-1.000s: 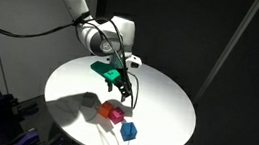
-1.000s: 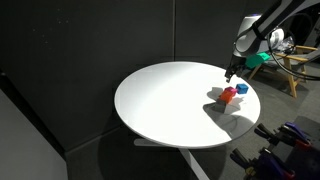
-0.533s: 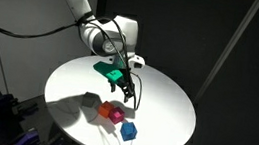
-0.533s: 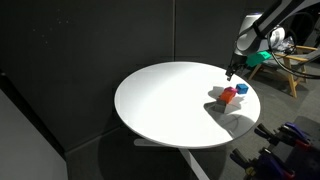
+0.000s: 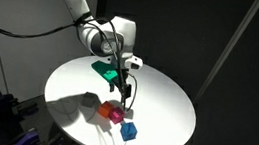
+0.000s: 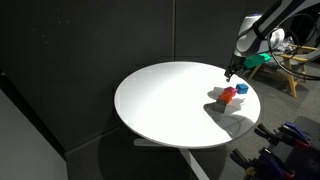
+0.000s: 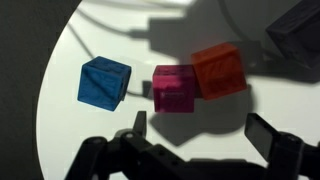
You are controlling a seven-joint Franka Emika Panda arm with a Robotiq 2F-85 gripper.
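We see the gripper (image 7: 200, 132) with its jaws wide apart and nothing between them, hanging above four cubes. The pink cube (image 7: 174, 90) is closest to the gap and touches the red cube (image 7: 219, 70). The blue cube (image 7: 104, 82) is just beside the pink one on its other side, with a small gap. In an exterior view, these three sit near the edge of the round white table (image 5: 171, 103).
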